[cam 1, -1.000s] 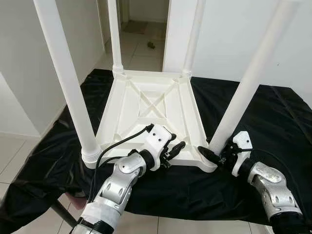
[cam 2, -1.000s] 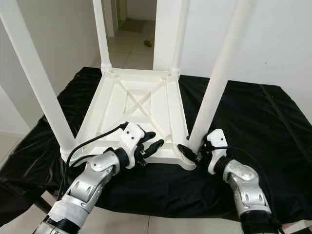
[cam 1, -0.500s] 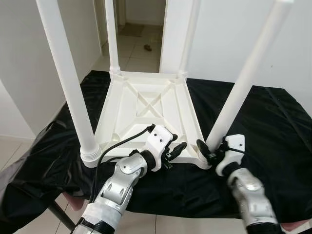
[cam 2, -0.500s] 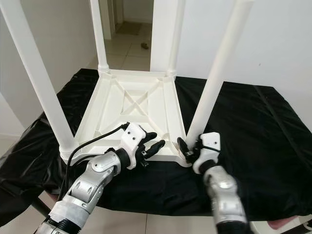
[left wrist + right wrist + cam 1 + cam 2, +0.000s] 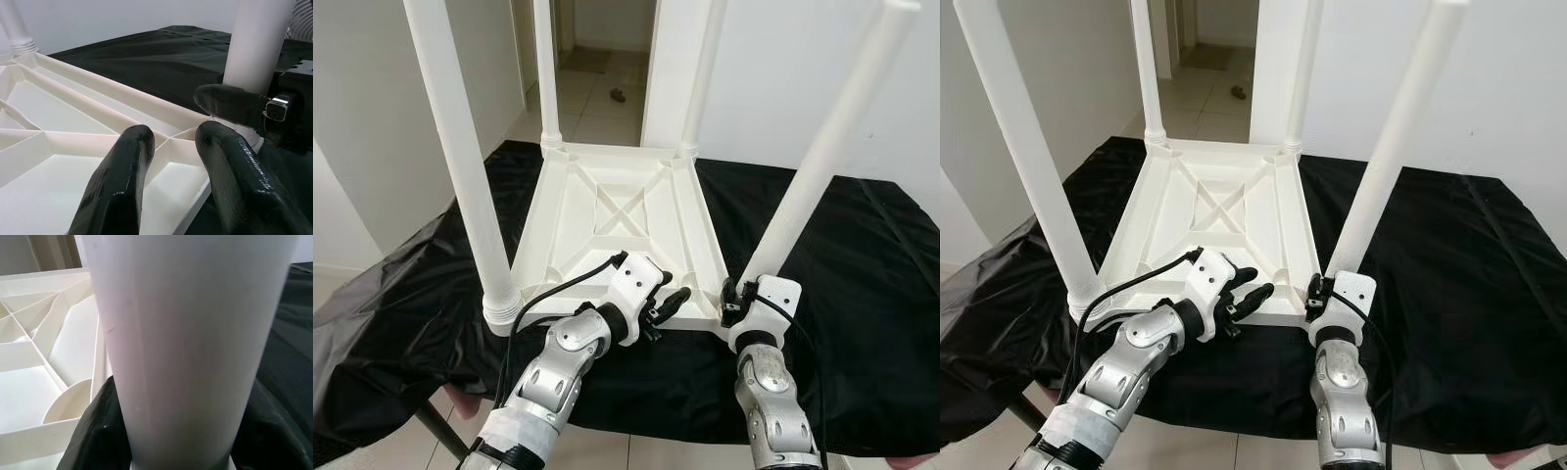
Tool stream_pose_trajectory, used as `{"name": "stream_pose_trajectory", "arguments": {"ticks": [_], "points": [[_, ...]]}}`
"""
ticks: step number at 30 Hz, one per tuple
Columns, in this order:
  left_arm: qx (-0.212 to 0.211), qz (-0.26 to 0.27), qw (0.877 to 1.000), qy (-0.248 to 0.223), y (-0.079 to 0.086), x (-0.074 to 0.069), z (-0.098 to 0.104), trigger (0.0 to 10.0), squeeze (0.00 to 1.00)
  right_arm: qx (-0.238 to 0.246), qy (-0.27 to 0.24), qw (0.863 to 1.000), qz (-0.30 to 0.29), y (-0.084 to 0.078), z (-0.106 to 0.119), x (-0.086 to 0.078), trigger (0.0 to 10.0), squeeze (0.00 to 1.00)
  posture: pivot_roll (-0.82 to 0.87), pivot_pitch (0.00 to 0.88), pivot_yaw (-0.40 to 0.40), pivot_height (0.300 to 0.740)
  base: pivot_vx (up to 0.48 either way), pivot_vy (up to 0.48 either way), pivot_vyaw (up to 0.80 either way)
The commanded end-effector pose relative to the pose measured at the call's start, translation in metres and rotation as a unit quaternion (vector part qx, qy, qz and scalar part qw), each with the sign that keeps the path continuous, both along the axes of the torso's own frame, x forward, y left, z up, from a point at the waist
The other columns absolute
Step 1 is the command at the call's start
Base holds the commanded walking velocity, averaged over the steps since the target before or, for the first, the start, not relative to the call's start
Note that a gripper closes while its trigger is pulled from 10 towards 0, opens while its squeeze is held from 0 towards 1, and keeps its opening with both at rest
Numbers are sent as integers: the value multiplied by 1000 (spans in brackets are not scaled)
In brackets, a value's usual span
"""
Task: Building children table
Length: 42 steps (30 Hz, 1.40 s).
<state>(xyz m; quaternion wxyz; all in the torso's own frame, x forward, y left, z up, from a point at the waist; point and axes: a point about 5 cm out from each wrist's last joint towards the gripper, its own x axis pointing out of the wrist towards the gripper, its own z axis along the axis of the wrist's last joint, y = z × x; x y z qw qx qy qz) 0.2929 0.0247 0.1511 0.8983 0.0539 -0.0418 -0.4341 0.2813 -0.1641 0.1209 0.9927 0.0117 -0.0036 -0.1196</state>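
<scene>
A white plastic children's table (image 5: pixel 617 211) lies upside down on a black cloth, with its legs pointing up. My right gripper (image 5: pixel 736 294) is at the foot of the near right leg (image 5: pixel 813 166). In the right wrist view the black fingers (image 5: pixel 98 431) hug both sides of that leg (image 5: pixel 186 333), so the gripper is shut on it. My left gripper (image 5: pixel 668 304) is open over the tabletop's near rim, just left of that corner. Its two fingers (image 5: pixel 117 191) hover above the ribbed underside with nothing between them.
The near left leg (image 5: pixel 465 166) and the two far legs (image 5: pixel 546 73) rise high around the work area. The black cloth (image 5: pixel 862 264) lies bare to the right of the table. Behind are white walls and a doorway onto tiled floor (image 5: pixel 597 88).
My right arm has swung in from the right to stand in front of the near right leg, with its gripper now around the leg's foot. The left gripper has stayed put.
</scene>
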Motion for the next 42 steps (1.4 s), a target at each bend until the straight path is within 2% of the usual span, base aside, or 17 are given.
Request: {"name": "stream_pose_trajectory", "arguments": {"ticks": [1,2,3,4,6,8,14,18,25,26,27,28,31,39,40,41,42], "points": [[2,3,1000,-1,-2,-2,0,10000,0,6,52,998,-30,-9,-19,-5,0,0,-16,0,-19,740,0,0,0],[1,3,1000,-1,-2,-2,0,10000,0,7,53,998,-31,-8,-19,-5,8667,0,-18,0,-17,740,0,0,0],[1,3,1000,-1,-2,-2,0,10000,0,7,53,998,-31,-8,-19,-5,8667,0,-18,0,-17,740,0,0,0],[1,2,1000,-1,-2,-2,1,10000,0,6,53,998,-31,-8,-18,-5,10000,0,-18,0,-17,740,0,0,0],[1,3,1000,-1,-2,-2,1,10000,0,5,51,998,-32,-7,-17,-4,10000,0,-18,0,-17,740,0,0,0],[0,2,1000,-2,-3,-2,1,10000,0,17,28,999,-11,-9,-13,-1,10000,1000,-18,0,-18,740,0,0,0],[-2,4,1000,0,-3,-1,1,10000,0,28,7,998,57,-17,-10,4,10000,1000,-26,0,-9,740,0,0,0],[-3,4,1000,-1,-3,0,3,10000,0,10,6,988,153,-23,-10,2,10000,1000,-27,0,-7,740,0,0,0],[-5,5,1000,-2,-2,2,5,10000,0,-34,-7,976,216,-39,-2,3,10000,1000,-29,0,0,740,0,0,0],[-4,5,1000,-3,-2,2,5,10000,0,-53,-6,966,254,-43,-1,3,10000,353,-30,0,3,740,0,0,0],[-4,4,1000,-3,-2,2,5,10000,0,-66,-4,957,282,-46,0,2,10000,353,-30,0,3,740,0,0,0],[-4,4,1000,-3,-2,2,5,10000,0,-74,-3,951,300,-48,0,1,10000,0,-30,0,3,740,0,0,0],[-4,3,1000,-3,-2,2,6,10000,0,-94,13,934,344,-52,-2,1,10000,0,-31,0,8,740,0,0,0],[-4,1,1000,-6,-3,3,7,10000,0,-120,22,907,403,-52,0,8,10000,0,-30,0,13,740,0,0,0],[-4,1,1000,-6,-3,3,7,10000,0,-127,22,903,411,-51,0,10,8471,0,-29,0,14,740,0,0,0],[-3,1,1000,-6,-3,3,7,10000,0,-131,22,900,416,-50,1,11,5569,0,-29,0,14,740,0,0,0],[-3,1,1000,-6,-3,3,7,10000,0,-131,22,900,416,-50,1,11,5569,0,-29,0,14,740,0,0,0]]}}
